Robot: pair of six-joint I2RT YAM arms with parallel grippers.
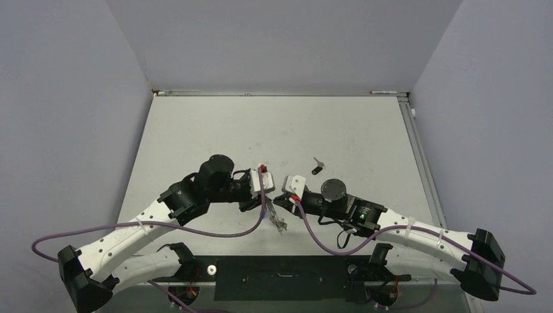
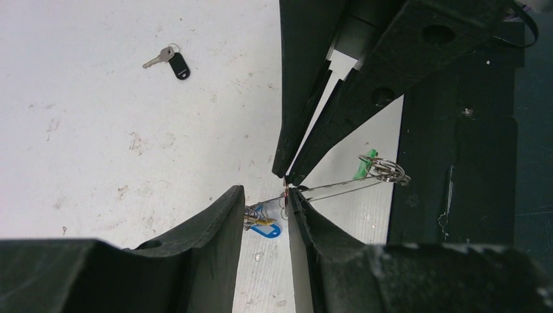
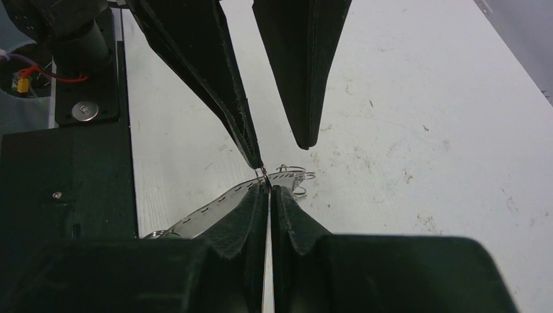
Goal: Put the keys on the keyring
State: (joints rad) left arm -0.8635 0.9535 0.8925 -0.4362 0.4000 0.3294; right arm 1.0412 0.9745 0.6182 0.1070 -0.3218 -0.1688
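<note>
Reaching in from the near edge of the table [image 1: 209, 130], where a black base plate [image 1: 280, 277] lies between the two mounts, both arms bend inward so that their wrists meet just beyond the plate. A small cluster of keys [image 1: 279, 222] hangs just below that meeting point, close to the plate's far edge. The green key [image 2: 364, 166] sits on the side nearest the plate with a few silver split rings beside its head, and a long clear strip runs from there up to the fingertips. The blue key [image 2: 266, 230] hangs under the gap between the left arm's fingers. The right gripper [image 3: 268, 188] has its fingers pressed flat together. At their very tip they pinch the thin wire of the keyring [image 2: 285, 193], though the metal there is too fine and crowded to say exactly how much is caught. The left gripper [image 2: 265, 192] faces it tip to tip with its jaws a narrow way apart. One of its fingers [image 3: 228, 98] touches the wire right at the right gripper's tip, while the other stands clear, so nothing is clamped between them. Farther out, well apart from both grippers and from the ring, the black key [image 2: 175, 63] lies alone on the white, scuffed tabletop with its own small ring attached. Beyond it the surface runs back to the grey walls.
</note>
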